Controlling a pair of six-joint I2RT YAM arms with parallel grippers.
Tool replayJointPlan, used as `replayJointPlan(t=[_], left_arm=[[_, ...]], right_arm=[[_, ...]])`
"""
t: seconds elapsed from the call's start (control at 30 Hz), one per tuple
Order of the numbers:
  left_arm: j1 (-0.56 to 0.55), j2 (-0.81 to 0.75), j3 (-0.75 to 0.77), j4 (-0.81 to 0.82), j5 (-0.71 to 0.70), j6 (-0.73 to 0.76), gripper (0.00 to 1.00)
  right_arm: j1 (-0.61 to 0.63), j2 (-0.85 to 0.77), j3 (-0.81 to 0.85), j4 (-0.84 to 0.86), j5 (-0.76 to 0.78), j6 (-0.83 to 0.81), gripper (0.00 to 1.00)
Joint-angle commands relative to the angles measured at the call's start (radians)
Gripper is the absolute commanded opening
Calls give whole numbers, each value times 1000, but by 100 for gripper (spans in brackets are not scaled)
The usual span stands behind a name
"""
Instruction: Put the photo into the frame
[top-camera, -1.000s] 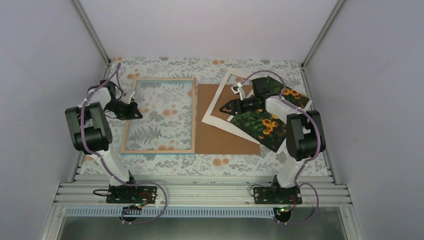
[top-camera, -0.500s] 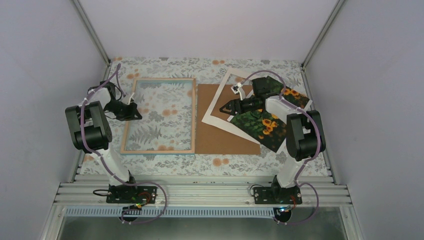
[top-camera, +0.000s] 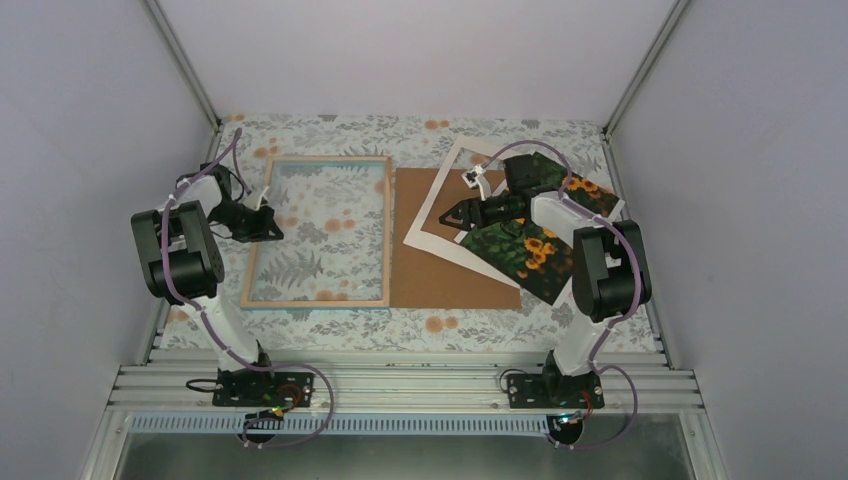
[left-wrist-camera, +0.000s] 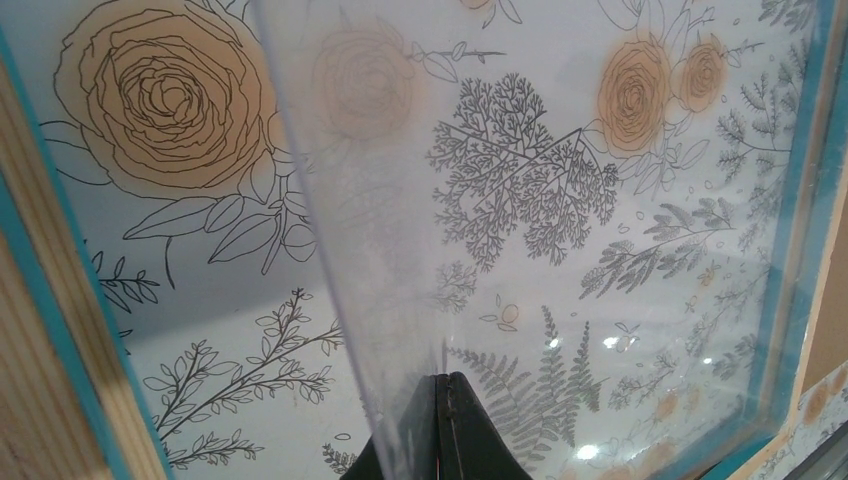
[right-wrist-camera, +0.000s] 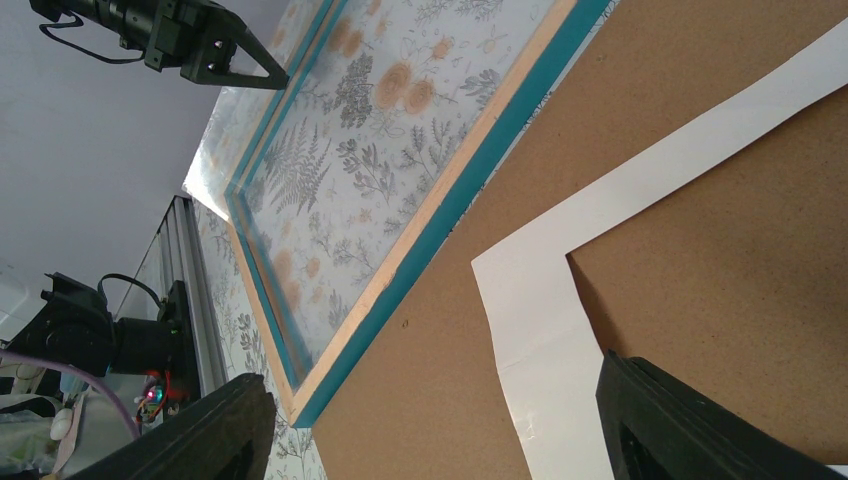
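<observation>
Progress is early: the photo (top-camera: 525, 252) is not in the frame (top-camera: 315, 300) yet. It lies flat on the right side of the table (top-camera: 440, 325), well apart from the frame, overlapping the white mat (top-camera: 428, 215) and partly hidden by the right arm. The frame lies flat on the left, with the brown board (top-camera: 440, 275) just beside it.

The left gripper (left-wrist-camera: 447, 400) is at the frame's left edge, its fingers pinched together on the edge of the clear pane (left-wrist-camera: 380, 250), which is tilted up. The right gripper (right-wrist-camera: 430, 390) hovers over the mat's corner with its 2 fingers spread wide, holding nothing.

By my judgement everything is left to do: picking up the photo, carrying it left, and laying it inside the frame.
</observation>
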Motion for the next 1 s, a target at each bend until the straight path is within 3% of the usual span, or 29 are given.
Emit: replayJointPlan(t=[0.0, 0.97], left_arm=[[9, 10, -1, 9, -61, 17, 2], [-4, -4, -16, 9, -70, 41, 2]], right_arm=[[11, -34, -9, 14, -1, -18, 80], [10, -28, -8, 16, -1, -21, 80]])
